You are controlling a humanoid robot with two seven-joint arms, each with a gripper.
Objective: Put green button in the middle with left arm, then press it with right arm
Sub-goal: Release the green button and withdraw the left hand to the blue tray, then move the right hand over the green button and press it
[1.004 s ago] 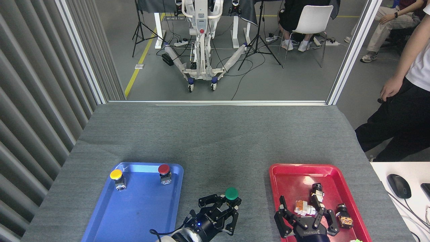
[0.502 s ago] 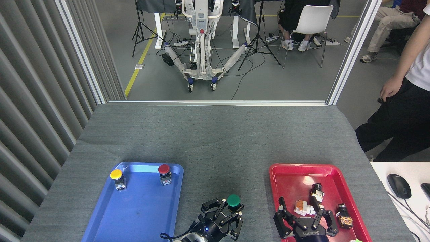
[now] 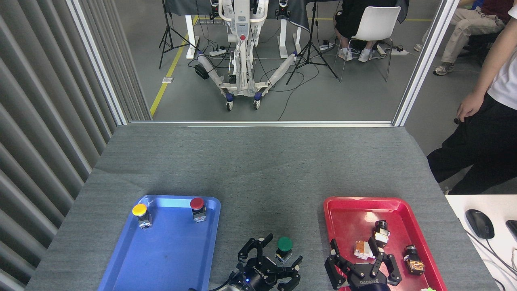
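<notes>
A green button (image 3: 284,243) stands upright on the grey cloth table (image 3: 258,161) near the front edge, in the bare strip between a blue tray (image 3: 121,266) and a red tray (image 3: 337,210). The left gripper (image 3: 270,254) sits just in front of it at the front edge, its two fingers spread open around the button; one fingertip (image 3: 299,258) lies to the button's right, the other to its left, and whether any of them touches the base cannot be told. The right gripper (image 3: 359,258) hangs over the front part of the red tray, fingers splayed open and holding nothing, white lettering visible on its palm.

In the blue tray, a yellow button (image 3: 139,210) stands at the far left corner and a red button (image 3: 197,204) near the far right corner, well apart from each other. The red tray carries several small parts: a dark cylindrical piece (image 3: 381,228) towards its middle, an orange-and-white piece (image 3: 361,249) just beside the right gripper's fingers, and a black-and-orange piece (image 3: 414,260) by the right rim.

Beyond the far edge, a wheeled white stand (image 3: 242,48) and a white chair (image 3: 373,24) occupy the floor. A person in dark trousers (image 3: 480,141) stands off the table's right edge, near a computer mouse (image 3: 479,223) on a white desk.
</notes>
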